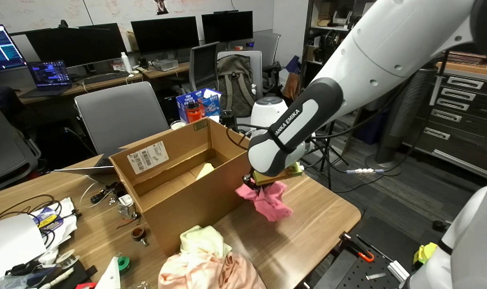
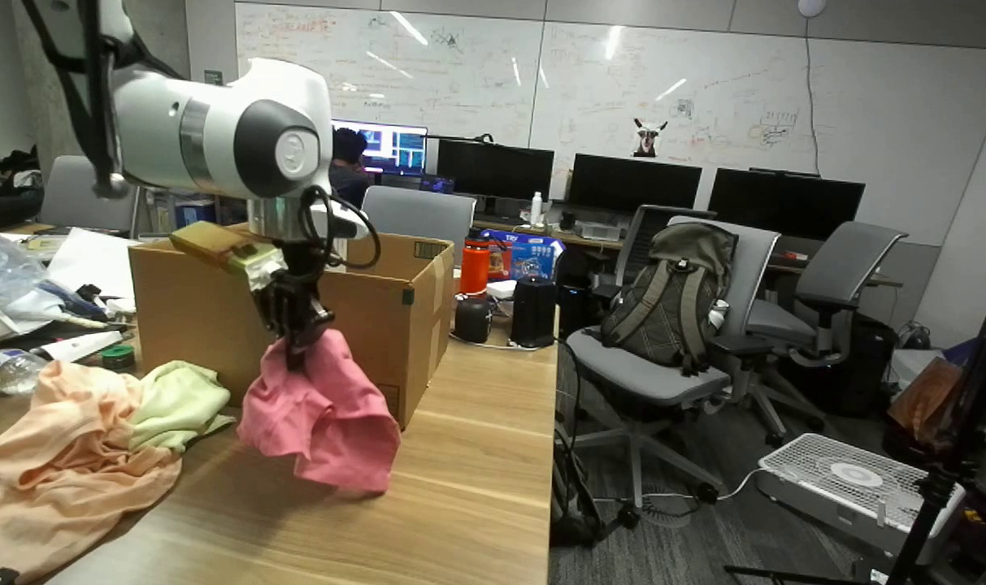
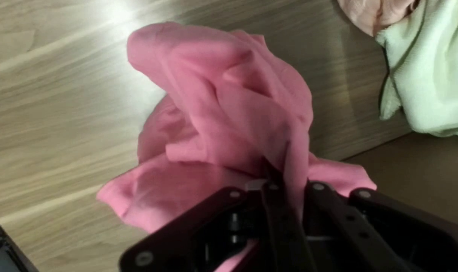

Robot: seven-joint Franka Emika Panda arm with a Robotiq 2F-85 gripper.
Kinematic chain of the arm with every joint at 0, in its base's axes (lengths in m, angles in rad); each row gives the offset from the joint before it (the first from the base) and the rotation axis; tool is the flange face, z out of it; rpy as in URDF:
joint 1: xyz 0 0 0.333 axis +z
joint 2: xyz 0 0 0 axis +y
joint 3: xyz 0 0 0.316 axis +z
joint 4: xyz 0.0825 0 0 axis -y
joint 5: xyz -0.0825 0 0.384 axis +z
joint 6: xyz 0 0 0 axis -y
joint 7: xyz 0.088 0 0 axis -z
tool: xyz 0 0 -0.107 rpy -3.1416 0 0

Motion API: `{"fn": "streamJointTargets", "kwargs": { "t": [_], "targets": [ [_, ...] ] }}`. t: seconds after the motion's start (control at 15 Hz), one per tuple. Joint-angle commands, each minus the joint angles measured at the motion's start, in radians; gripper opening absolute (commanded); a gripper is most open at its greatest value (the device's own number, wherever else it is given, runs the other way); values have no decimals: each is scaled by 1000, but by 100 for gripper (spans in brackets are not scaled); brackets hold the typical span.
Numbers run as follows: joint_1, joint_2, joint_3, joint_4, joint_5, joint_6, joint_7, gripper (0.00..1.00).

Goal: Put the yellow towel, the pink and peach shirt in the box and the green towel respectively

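Observation:
My gripper (image 3: 289,177) is shut on the pink shirt (image 3: 221,113), which hangs bunched from the fingertips over the table; in both exterior views the pair is just outside the box's wall. The brown cardboard box (image 1: 195,208) stands open-topped on the table, a white label on an inner face. Inside it shows a bit of pale yellow cloth, the yellow towel (image 1: 205,170), mostly hidden by the near wall. Crumpled on the table lies the peach shirt (image 2: 62,479), with the pale green towel (image 2: 175,406) against it, close to the box.
Cables, papers and small tools lie around a green tape roll (image 1: 124,263) on one side of the box. Behind the box stand an orange bottle (image 2: 475,264) and a black speaker (image 2: 533,313). Past the table's edge sits a grey chair with a backpack (image 2: 671,296).

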Motion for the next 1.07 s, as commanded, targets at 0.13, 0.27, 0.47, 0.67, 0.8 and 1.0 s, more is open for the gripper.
{"fn": "streamJointTargets", "kwargs": {
  "t": [0.13, 0.27, 0.47, 0.67, 0.8, 1.0],
  "targets": [
    [0, -219, 52, 38, -106, -145, 32, 2],
    [-6, -252, 82, 87, -131, -198, 22, 2],
    [-10, -258, 116, 180, -158, -261, 2, 2],
    [-13, -219, 136, 295, -190, -303, -9, 2],
    [-11, -183, 144, 375, -217, -326, -13, 2],
    [1, -120, 156, 486, -267, -348, -13, 2]
  ]
}}
